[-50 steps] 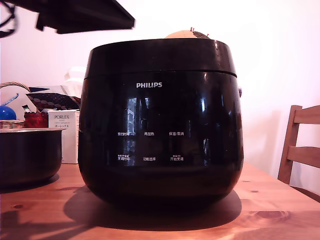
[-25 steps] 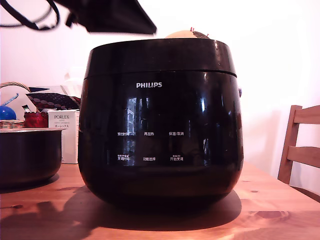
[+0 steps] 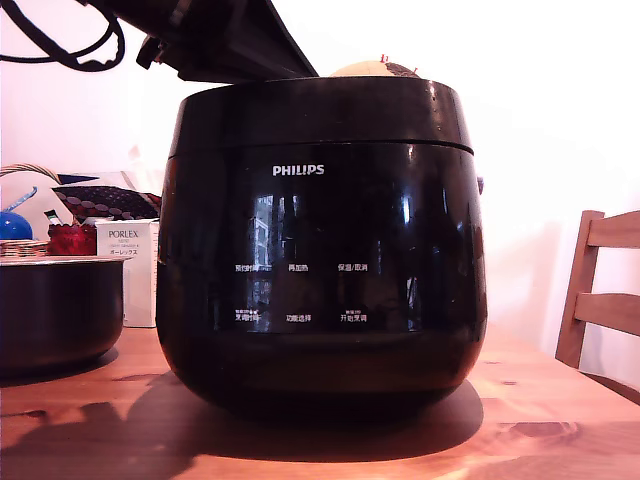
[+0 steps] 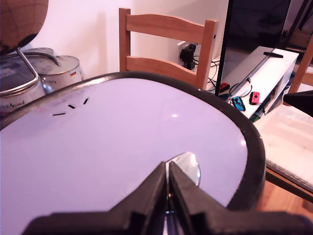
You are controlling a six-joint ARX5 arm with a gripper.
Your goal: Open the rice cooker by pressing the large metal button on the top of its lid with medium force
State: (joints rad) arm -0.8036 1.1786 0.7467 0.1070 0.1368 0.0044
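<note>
A big shiny black rice cooker sits in the middle of a wooden desk. It has the white word PHILIPS on its front and small white labels lower down. The lid is the round black top part, and it is shut flat on the pot. The robot arm comes in from the exterior view's top left and its dark end is right at the top edge of the lid. In the wrist view the lid top looks pale and shiny, and the claw has its two black fingers pressed close together with just a thin line between them. The tips sit right over a small silver button near the lid's edge, but you cannot tell if they touch it. On the exterior view's left there is a smaller dark pot on the desk, and behind it a white box that says PORLEX, a red thing and a blue ball. A wooden chair stands at the exterior view's right. The wrist view shows the same wooden chair behind the cooker and two silver pots beside it.
</note>
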